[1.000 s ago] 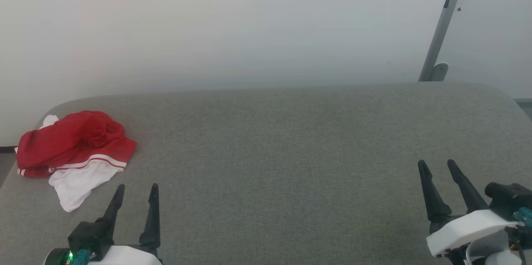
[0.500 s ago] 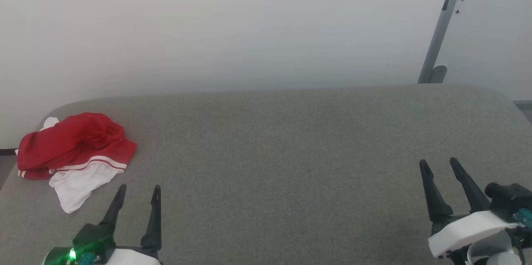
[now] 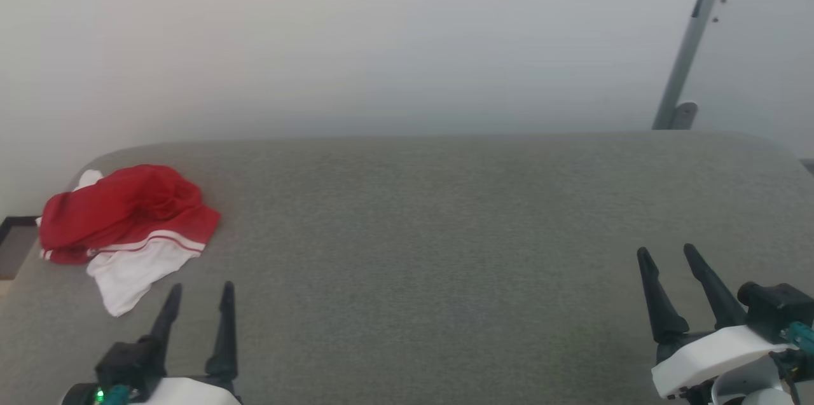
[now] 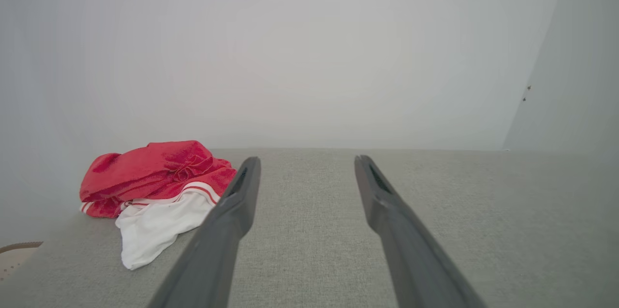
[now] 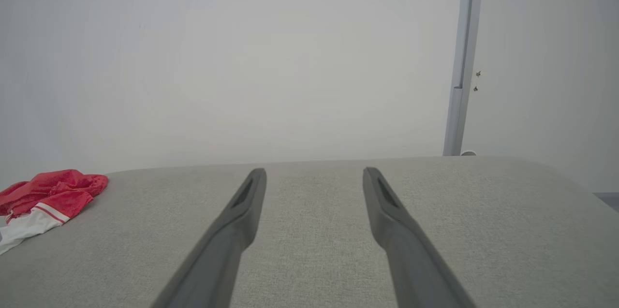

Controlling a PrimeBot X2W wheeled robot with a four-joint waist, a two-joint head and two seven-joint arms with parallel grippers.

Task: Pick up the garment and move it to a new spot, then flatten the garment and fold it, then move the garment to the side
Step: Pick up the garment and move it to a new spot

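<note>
Well, garment (image 3: 127, 214): bunched at the tabletop's (image 3: 445, 233) far left corner, near its edge, just ahead of your left hand (image 3: 201, 286).
Hands: both spread and empty; right hand (image 3: 666, 249) well apart from it.
Risk: you may pinch one loose layer, so it drags or slides off the edge.
Hidden: front and collar, buried in folds.

soft even light, faint shadows, hazy wall, wide-angle wrist views

We see a grey fabric-covered table (image 3: 445, 214) with rounded far corners. Behind the table stands a plain pale wall (image 3: 318, 42). Beyond the table's far right corner, a slanted grey pole (image 3: 693, 36) rises against it.
</note>
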